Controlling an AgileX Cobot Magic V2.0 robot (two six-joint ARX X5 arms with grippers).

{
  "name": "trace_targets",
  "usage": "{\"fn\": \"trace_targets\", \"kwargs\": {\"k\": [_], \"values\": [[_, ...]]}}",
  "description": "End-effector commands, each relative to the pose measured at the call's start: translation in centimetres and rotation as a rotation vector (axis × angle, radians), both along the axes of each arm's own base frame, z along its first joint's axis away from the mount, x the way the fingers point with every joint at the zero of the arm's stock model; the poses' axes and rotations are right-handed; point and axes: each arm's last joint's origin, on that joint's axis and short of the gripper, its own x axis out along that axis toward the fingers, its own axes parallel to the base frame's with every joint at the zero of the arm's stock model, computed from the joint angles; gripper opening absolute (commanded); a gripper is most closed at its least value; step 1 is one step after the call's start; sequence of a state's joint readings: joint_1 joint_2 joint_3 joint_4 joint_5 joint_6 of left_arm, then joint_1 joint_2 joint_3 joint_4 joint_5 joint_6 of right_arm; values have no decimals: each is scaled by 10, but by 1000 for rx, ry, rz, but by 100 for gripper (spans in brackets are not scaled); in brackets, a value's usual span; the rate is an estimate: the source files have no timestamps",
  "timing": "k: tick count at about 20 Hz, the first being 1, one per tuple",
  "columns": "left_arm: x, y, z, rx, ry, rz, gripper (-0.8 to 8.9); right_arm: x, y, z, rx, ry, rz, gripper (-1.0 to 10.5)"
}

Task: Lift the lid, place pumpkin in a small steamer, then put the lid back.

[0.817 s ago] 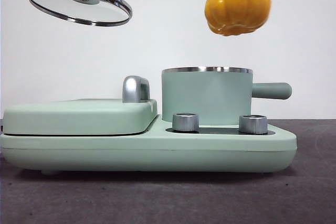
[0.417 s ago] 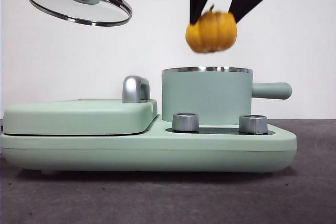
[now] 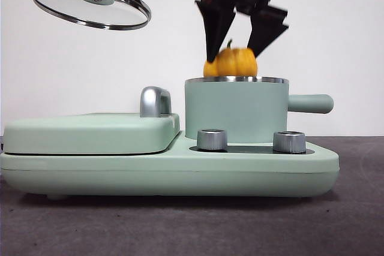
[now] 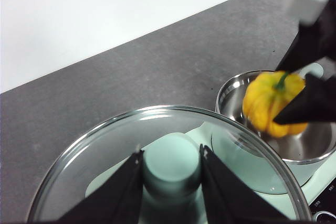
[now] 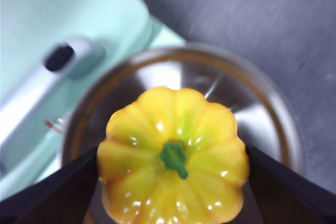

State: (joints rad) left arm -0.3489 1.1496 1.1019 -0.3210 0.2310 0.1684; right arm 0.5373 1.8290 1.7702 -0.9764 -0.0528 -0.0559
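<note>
1. The right claw pinches the pumpkin between its two black jaws, one on each flank, with the green stem pointing up between them
2. The pumpkin sits at the mouth of the small steamer: from the front its lower part is hidden behind the steel rim and its upper part shows above it; in the right wrist view the pumpkin hangs over the shiny steel inside of the pot
3. The left claw is closed on the mint-green knob of the lid, a jaw on either side of it
4. The lid is held high at the upper left of the front view, tilted, well apart from the steamer and above the flat grill cover
5. Counted: one pumpkin, one lid, one steamer with one straight side handle, two steel dials on the base in front of the pot, one silver grip on the grill cover
6. The right arm comes down from the top edge, its jaws pointing down and angled slightly outward; the left arm shows only as a dark tip at the top left corner
7. The mint-green cooker unit stands on a dark grey surface
</note>
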Motion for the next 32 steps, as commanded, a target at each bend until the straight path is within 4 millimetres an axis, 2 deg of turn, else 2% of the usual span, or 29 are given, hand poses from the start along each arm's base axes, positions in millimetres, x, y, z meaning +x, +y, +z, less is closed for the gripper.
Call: {"fn": "trace_targets", "kwargs": {"k": [1,6,17,20,23,28,30,32], "values": [[-1,0,9,-15,-47,-4,10,11,9,-15,-20,21,15,359],[-1,0,9,-15,-47,-4,10,22,16,-41,-58,71,27,359],[-1,0,9,-15,-47,-4,10,34,23,-64,-73,93,32,360],[-1,0,9,-15,-47,-4,10,34,24,-64,-71,89,34,361],[-1,0,9,-15,-47,-4,10,34,23,-65,-75,96,34,473],[-1,0,9,-15,-46,-4,10,34,23,-64,-73,93,34,483],[-1,0,9,-15,-46,-4,10,31,22,-58,-69,87,32,483],[-1,0,9,-16,-47,-4,10,27,19,-45,-48,60,23,482]]}}
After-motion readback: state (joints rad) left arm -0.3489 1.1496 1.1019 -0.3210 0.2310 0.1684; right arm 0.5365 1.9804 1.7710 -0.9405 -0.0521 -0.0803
